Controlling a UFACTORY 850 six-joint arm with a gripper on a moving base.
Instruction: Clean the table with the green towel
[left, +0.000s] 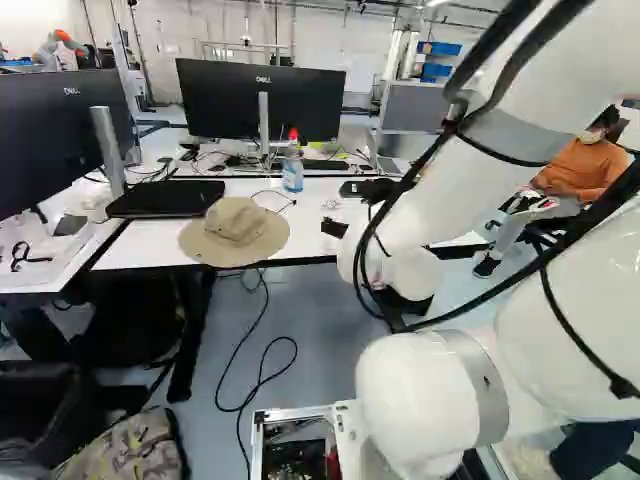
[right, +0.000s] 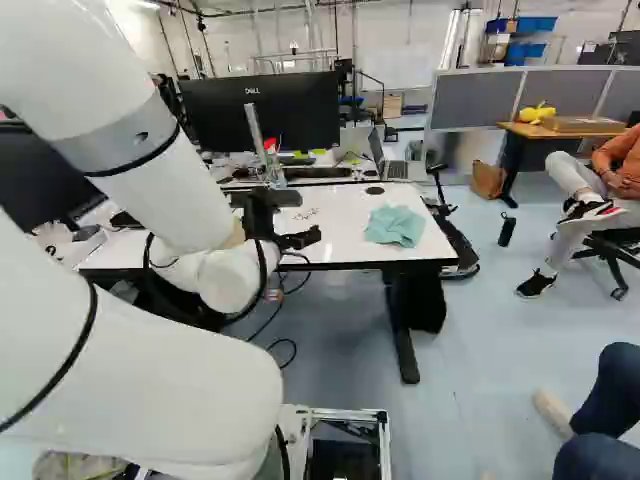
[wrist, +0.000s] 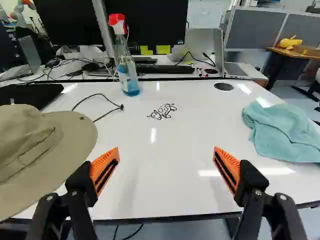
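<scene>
The black two-fingered hand (wrist: 166, 170) is spread above the white rectangular surface (wrist: 185, 135). A crumpled teal cloth towel (wrist: 285, 131) lies right.

white rectangular table (right: 340, 228): crumpled teal cloth towel (right: 396, 226) toward the right
brown wooden desk (right: 512, 128): lumpy yellow object (right: 537, 112), flat brown box (right: 582, 125)

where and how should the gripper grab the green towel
Probably best from above, at the raised, crumpled middle of the green towel, closing the open jaws across a fold: the cloth lies loosely bunched on the table, and its flatter edges would likely give less to pinch.
</scene>
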